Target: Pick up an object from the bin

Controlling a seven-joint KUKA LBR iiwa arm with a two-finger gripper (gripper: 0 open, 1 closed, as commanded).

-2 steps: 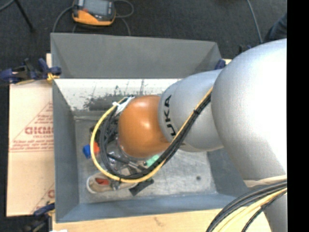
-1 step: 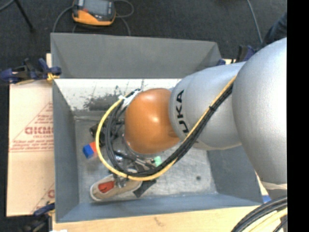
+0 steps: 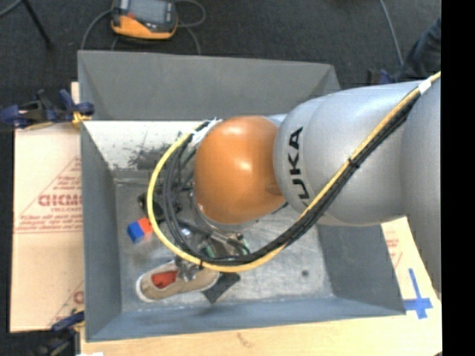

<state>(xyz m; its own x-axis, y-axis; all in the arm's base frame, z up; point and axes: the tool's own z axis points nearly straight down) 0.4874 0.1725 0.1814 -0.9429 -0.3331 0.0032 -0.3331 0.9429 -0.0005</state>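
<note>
While the gripper [image 3: 199, 256] hung by a small beige shoe [image 3: 165, 285] at the lower-left of the bin [image 3: 100, 221], blue block [image 3: 136, 233] nearby, I couldn't tell its open/closed state.

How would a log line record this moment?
gripper: inside grey metal bin | nearest: beige shoe, red inside | also: small blue block

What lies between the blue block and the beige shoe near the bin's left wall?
Nothing. In the camera view, only bare grey bin floor separates the blue block from the beige shoe.
</note>
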